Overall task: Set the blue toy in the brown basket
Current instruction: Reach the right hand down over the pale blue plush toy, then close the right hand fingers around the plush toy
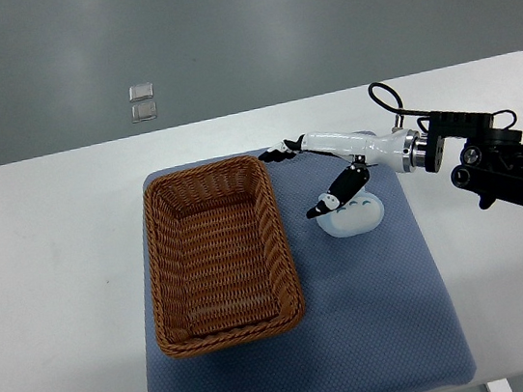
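One camera view, looking steeply down. At far left the white counter lies bare, with grey floor beyond its far edge and two small clear squares on that floor. A blue-grey mat covers the middle of the counter. On the mat's left half sits the brown basket, a rectangular wicker tray, its long side running away from the camera and its inside holding nothing. Just right of the basket, on bare mat, rests the blue toy, a pale rounded piece with small dark marks on top. The right hand reaches in above it, fingers spread and gripping nothing: one dark-tipped finger points toward the basket's far right corner, while another passes above the toy's far left edge, not touching it. The basket's right wall stands between toy and basket interior. Farther right, the white forearm joins a black wrist assembly with a looped cable, entering from the right edge.
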Robot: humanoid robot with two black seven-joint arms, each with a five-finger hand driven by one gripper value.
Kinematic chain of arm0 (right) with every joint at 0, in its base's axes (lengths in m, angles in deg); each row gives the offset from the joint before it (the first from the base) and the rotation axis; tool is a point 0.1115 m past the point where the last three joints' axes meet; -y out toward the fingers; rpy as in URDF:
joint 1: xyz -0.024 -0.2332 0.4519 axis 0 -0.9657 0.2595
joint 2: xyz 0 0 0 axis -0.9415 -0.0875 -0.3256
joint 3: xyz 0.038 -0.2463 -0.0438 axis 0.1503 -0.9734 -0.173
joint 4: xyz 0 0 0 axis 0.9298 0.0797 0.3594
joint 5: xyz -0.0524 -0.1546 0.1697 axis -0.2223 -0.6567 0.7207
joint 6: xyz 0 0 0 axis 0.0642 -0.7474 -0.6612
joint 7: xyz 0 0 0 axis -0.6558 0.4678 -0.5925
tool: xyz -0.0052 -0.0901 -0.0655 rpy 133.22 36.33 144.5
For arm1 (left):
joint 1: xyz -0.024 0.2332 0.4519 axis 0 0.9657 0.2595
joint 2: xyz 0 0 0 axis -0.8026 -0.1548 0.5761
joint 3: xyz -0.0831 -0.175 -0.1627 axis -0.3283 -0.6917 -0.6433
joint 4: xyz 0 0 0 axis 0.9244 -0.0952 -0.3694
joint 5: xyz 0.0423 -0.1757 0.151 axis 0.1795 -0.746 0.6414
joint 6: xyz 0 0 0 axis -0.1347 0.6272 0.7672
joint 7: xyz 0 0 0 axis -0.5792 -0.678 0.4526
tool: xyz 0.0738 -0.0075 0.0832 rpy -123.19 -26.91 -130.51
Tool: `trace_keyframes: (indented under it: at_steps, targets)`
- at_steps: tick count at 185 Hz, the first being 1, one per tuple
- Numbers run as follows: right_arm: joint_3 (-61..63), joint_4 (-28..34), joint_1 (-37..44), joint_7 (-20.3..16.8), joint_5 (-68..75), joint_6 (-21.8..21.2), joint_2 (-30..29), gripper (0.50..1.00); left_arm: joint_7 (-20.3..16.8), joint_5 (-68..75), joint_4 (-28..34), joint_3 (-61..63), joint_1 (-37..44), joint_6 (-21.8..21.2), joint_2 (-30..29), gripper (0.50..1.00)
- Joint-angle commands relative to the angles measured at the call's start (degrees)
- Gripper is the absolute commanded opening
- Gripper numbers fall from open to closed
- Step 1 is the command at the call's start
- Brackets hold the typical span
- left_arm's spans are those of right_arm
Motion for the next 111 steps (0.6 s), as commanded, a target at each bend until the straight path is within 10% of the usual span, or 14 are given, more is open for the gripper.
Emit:
trace_keyframes:
  at_steps: [1,111]
  targets:
    - [-1.2,1.3,0.0,0.0,-1.3,0.1,1.3,0.911,0.0,0.0,0.0,0.0,0.0,-0.1,0.0,1.0]
    - [-6.5,2.2,-0.1,-0.1,-7.0,3.8,4.4,0.909,0.0,0.0,0.0,0.0,0.0,-0.1,0.0,1.0]
